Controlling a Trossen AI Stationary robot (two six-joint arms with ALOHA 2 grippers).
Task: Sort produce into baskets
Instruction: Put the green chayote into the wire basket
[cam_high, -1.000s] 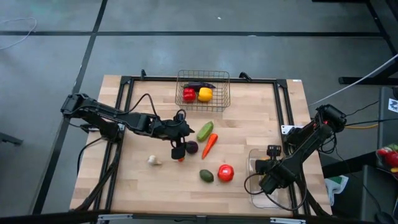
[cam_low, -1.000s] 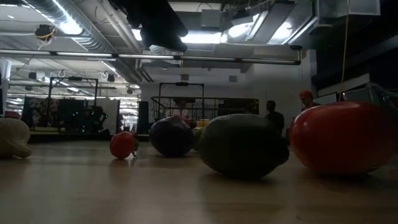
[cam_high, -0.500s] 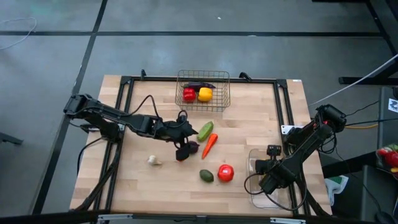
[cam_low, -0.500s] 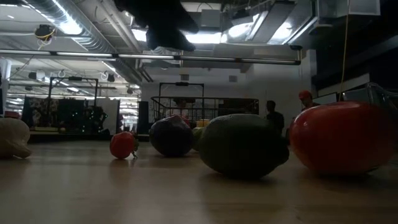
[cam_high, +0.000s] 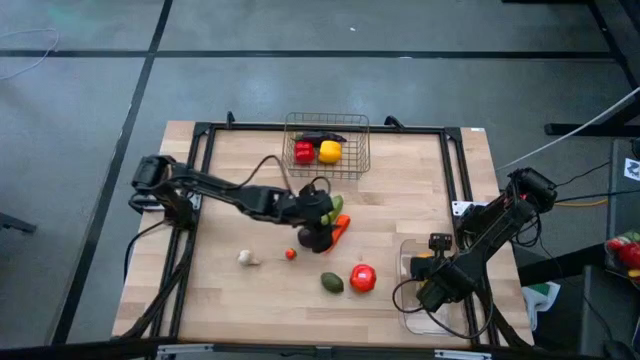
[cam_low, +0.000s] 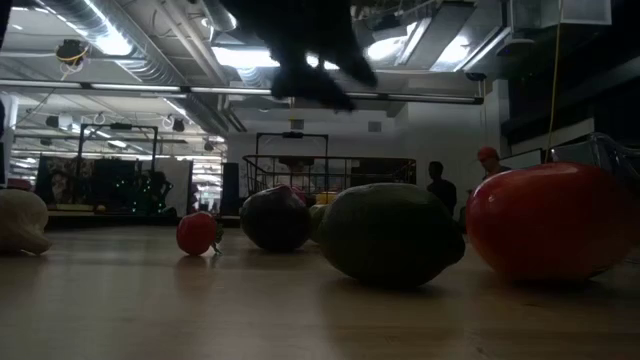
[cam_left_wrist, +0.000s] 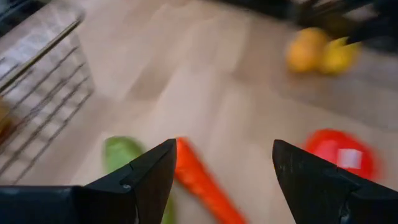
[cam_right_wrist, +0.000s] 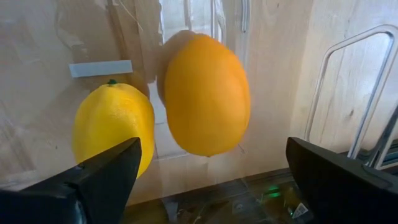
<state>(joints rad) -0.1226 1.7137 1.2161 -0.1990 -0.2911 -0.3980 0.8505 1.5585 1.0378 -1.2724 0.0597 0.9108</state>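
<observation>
Spanning most of the high view, the tabletop (cam_high: 400, 190) carries the wire basket (cam_high: 327, 144) at twelve o'clock and the clear tray (cam_high: 408, 262) near four o'clock. Since a second ago, the left arm has stretched toward centre; its claw (cam_high: 318, 228) now hangs over the purple fruit (cam_high: 309, 240), beside the orange carrot (cam_high: 341, 229), fingers apart, holding nothing. The small red fruit (cam_high: 291, 254) it covered then lies exposed. The right claw (cam_high: 428, 270) stays in the tray, spread wide over an orange fruit (cam_right_wrist: 206, 93) and a yellow lemon (cam_right_wrist: 113, 127).
</observation>
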